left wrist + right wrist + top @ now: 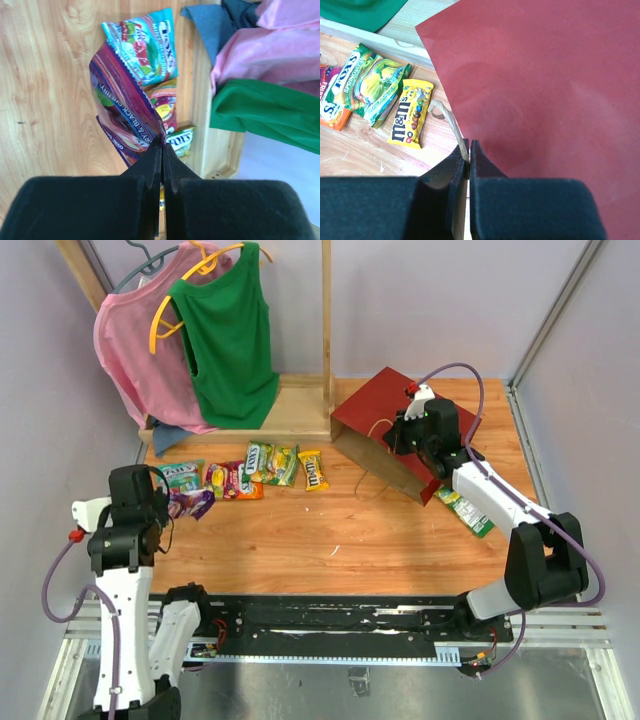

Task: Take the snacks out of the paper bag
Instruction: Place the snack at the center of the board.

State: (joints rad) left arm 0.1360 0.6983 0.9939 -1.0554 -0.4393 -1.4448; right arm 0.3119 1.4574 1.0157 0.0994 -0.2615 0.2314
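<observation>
We counted one paper bag (365, 415). Snack packets, six at least: teal packet (181, 474), purple packet (190, 503), red-orange packet (238, 483), green packet (272, 462) (possibly two overlapped, we could not tell), yellow packet (313, 470), second green packet (468, 512) at far right. Two shirts: pink shirt (140, 350), green shirt (230, 340). Two hangers: orange hanger (165, 315), grey hanger (140, 262). Two arms: left arm (125, 540), right arm (490, 495).

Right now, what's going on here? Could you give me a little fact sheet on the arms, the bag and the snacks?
Left gripper: shut on purple packet
Right gripper: shut on loop handle of paper bag
Bag: red, tipped on its side on wooden table
Snacks out: row left of bag, yellow M&M's pack nearest it
Stray: green packet right of bag, under right arm
</observation>
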